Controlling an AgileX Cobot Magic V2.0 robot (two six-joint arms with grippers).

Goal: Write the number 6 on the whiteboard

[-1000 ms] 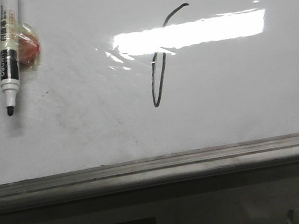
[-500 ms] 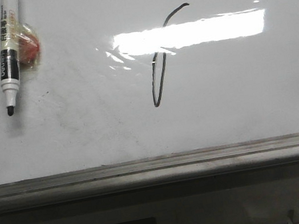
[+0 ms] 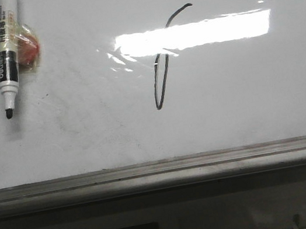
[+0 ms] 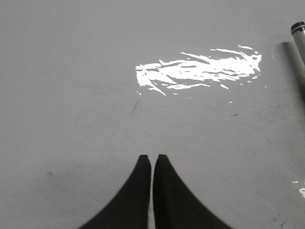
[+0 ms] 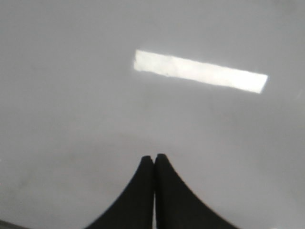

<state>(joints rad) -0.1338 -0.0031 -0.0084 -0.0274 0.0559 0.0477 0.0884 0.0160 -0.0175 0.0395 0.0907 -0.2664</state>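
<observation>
The whiteboard (image 3: pixel 246 104) fills the front view, glossy white with faint smudges. The number 6 (image 3: pixel 161 83) is a thin black slanted loop near the middle, with a curved tail hooking right at its top. An uncapped marker (image 3: pixel 6 60) lies at the upper left, tip pointing down, beside a small red taped piece (image 3: pixel 29 50). Neither gripper shows in the front view. My left gripper (image 4: pixel 152 157) is shut and empty over bare board, with the marker's end (image 4: pixel 298 36) at the edge of its view. My right gripper (image 5: pixel 153 157) is shut and empty over bare board.
A bright rectangular light reflection (image 3: pixel 193 34) crosses the 6's stem. The grey metal lower frame edge (image 3: pixel 163 172) runs across the front, with dark structure below it.
</observation>
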